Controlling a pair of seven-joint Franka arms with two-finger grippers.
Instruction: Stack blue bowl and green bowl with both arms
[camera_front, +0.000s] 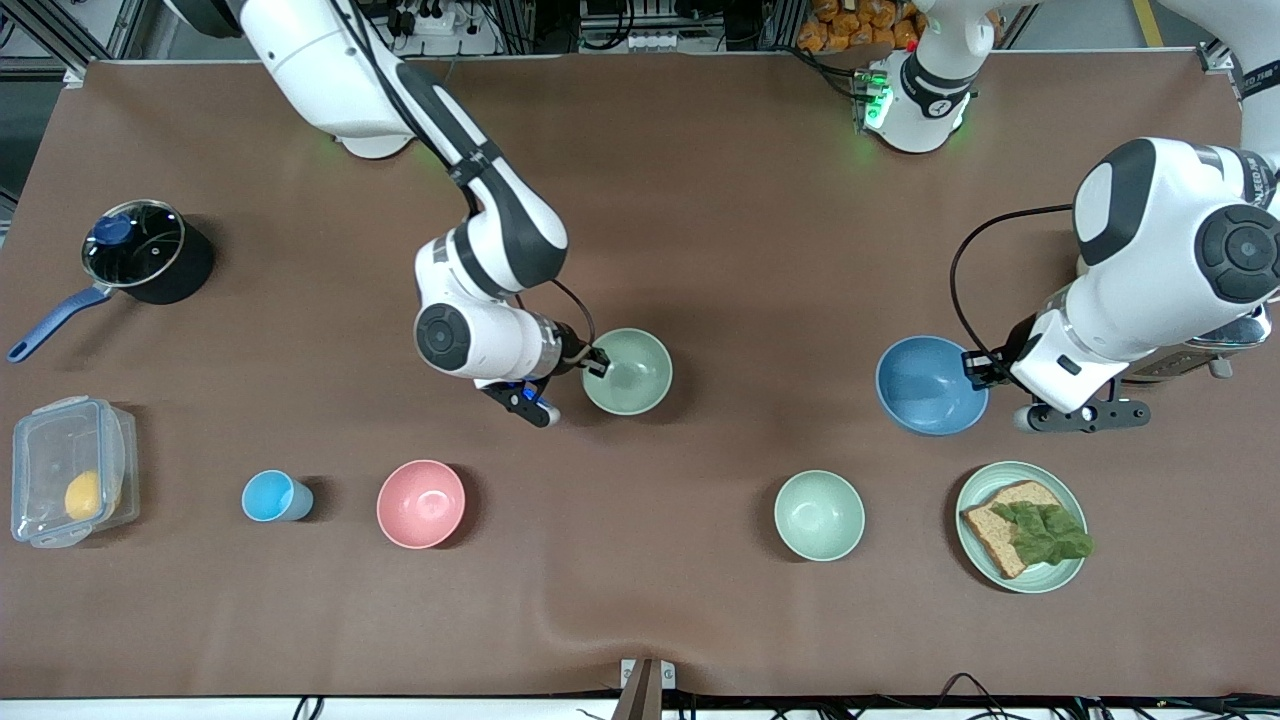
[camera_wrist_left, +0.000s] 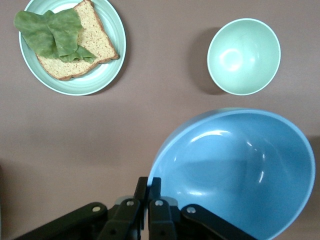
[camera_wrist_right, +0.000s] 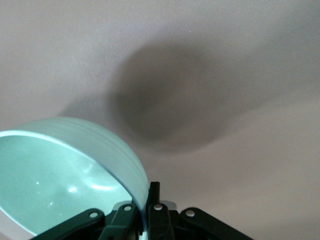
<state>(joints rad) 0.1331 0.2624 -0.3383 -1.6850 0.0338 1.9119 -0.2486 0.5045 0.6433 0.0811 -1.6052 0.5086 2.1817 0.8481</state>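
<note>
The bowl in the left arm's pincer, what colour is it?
Plain medium blue; the blue bowl shows best in the left wrist view.

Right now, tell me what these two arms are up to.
Each arm has a bowl pinched by its rim. The right gripper is shut on the green bowl mid-table, lifted clear of the cloth. The left gripper is shut on the blue bowl, tilted, toward the left arm's end. The bowls are apart, not yet stacked.
</note>
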